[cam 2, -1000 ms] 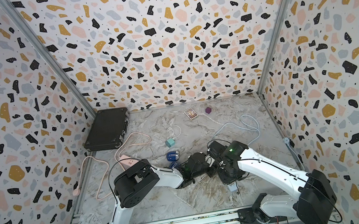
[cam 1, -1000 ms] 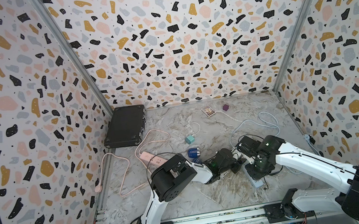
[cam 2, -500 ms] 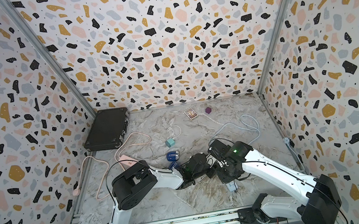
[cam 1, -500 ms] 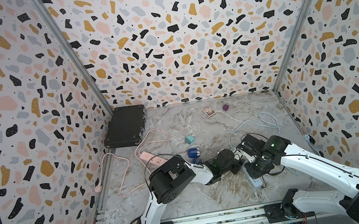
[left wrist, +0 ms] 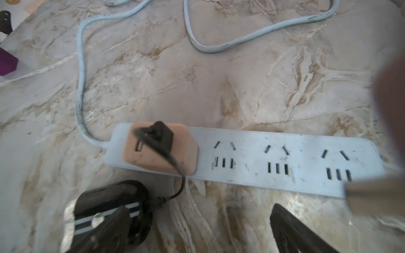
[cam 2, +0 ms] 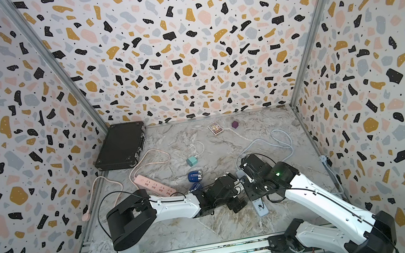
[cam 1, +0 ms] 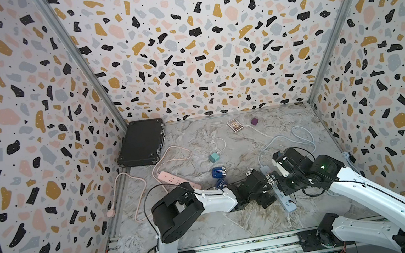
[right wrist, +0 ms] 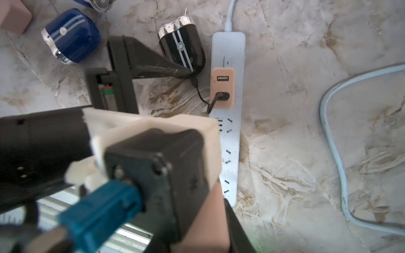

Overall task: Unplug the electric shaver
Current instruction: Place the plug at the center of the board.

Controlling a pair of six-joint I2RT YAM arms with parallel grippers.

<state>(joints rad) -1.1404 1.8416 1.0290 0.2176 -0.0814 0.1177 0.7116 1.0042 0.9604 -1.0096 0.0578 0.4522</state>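
Tabletop layout. A briefcase (cam 1: 141, 143) occupies the far left corner. A card pack (cam 1: 234, 125) and a small cube (cam 1: 255, 122) lie side by side near the far wall, the cube to the right. A plug-in charger (cam 1: 213, 157) sits at centre. Nearer than it lie a loose shaver (cam 1: 219, 172) and, just nearer again, a second loose shaver (cam 1: 221, 184). The left power strip (cam 1: 174, 179) lies to their left. At near right, the right power strip (cam 1: 286, 202) runs from far to near, with its cord (left wrist: 79, 94) looped behind it. A USB adapter (right wrist: 222, 87) sits on this strip near its far end. The electric shaver (right wrist: 182, 52) lies just left of that end, joined to the adapter by a short cable (right wrist: 202, 97).
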